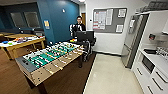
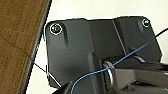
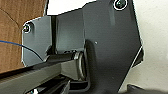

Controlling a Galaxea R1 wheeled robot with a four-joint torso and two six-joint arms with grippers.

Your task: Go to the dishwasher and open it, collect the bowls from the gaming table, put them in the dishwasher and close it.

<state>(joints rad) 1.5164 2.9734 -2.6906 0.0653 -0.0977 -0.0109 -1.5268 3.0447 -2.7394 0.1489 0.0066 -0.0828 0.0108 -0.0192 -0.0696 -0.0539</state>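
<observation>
We stand at the seam where the wood floor (image 1: 10, 82) meets the pale tile floor (image 1: 110, 75), and as far as we can judge the task is barely begun: nothing is carried and no appliance front along the right of the frame hangs open. The dishwasher cannot be picked out for certain; the white cabinets (image 1: 152, 77) with dark handles run down the lower right edge, with a white counter surface (image 1: 160, 60) above them and the tall steel fridge (image 1: 131, 47) further back. So opening, collecting, loading and closing all look to be left.

Another table (image 1: 18, 43), yellow-sided, sits at the far left middle of the frame, and small bright things on its surface are too small to tell apart.

The gaming table, a foosball table (image 1: 50, 61), fills the lower left centre, its near corner close to us. Between it and the cabinets the tile lies open as a broad lane toward the back wall. A person (image 1: 79, 25) stands at upper centre behind a dark chair (image 1: 85, 38), near the foosball table's far end.

Of either arm's jaws we cannot tell whether they are open or closed; the wrist views show robot hardware over floor.
</observation>
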